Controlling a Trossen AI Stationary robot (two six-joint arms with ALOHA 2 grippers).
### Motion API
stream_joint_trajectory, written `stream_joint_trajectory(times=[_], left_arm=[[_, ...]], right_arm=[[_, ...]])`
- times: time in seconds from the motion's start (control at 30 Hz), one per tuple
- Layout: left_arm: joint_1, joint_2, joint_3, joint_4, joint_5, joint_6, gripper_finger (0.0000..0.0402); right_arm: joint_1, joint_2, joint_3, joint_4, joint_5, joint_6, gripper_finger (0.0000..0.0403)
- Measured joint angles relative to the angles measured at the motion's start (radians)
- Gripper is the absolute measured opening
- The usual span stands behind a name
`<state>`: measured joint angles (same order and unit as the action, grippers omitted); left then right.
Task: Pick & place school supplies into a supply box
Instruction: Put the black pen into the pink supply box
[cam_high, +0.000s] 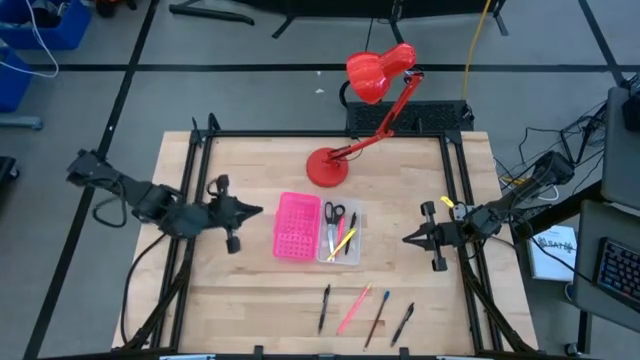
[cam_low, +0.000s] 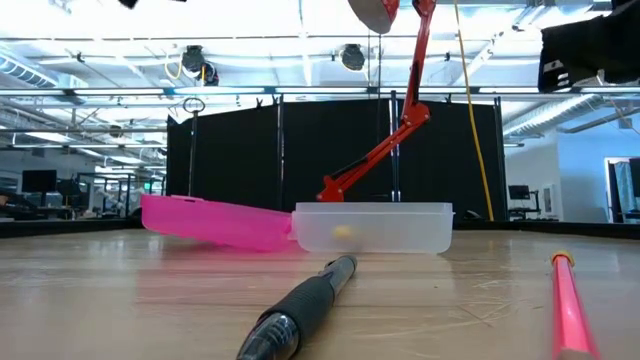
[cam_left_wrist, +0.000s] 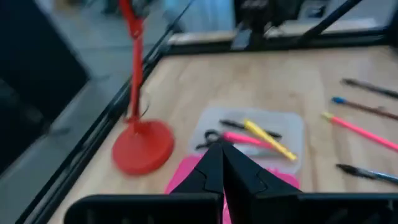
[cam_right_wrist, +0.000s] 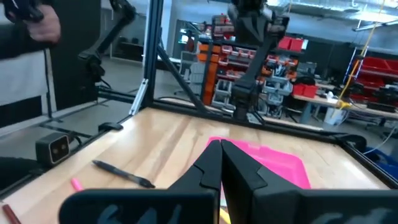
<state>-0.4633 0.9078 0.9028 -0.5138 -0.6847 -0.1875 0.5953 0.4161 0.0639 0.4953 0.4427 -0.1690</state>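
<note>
The supply box lies open on the table's middle, its pink half (cam_high: 297, 227) on the left and its clear half (cam_high: 341, 246) on the right. Inside the clear half lie black-handled scissors (cam_high: 333, 213), a pink pen, a yellow pen (cam_left_wrist: 268, 139) and a black pen. Several more pens lie flat near the table's front edge: black (cam_high: 324, 307), pink (cam_high: 354, 308), brown with a blue tip (cam_high: 378, 316) and black (cam_high: 402, 324). My left gripper (cam_high: 255, 211) hovers shut just left of the pink half. My right gripper (cam_high: 408, 240) hovers shut to the right of the clear half. Neither holds anything.
A red desk lamp stands with its round base (cam_high: 327, 166) just behind the box, and its arm slants up to the head (cam_high: 378, 72) beyond the far edge. Black frame rails (cam_high: 190, 200) run along the table's left, right and far sides.
</note>
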Motion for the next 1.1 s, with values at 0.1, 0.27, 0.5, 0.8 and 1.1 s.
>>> stream_joint_trajectory(times=[0.1,0.27,0.5,0.8,1.1], left_arm=[[0.088,-0.146,-0.165,0.24,0.157,0.145,0.0005],[0.223,-0.359,-0.38,0.463,0.476,0.289,0.0004],[0.307,-0.552,-0.67,0.676,0.616,0.301,0.0003],[0.32,-0.581,-0.817,0.794,0.624,0.352,0.0002],[0.32,-0.581,-0.893,0.889,0.547,0.385,0.0022]], right_arm=[[0.0,0.005,0.0,-0.009,-0.001,0.032,0.0],[0.0,0.026,0.0,0.008,0.001,0.074,0.0],[0.0,0.048,0.0,0.066,0.003,0.05,0.0],[0.0,0.092,0.0,0.047,0.005,0.024,0.0],[0.0,0.13,0.0,0.057,0.019,-0.043,0.0]])
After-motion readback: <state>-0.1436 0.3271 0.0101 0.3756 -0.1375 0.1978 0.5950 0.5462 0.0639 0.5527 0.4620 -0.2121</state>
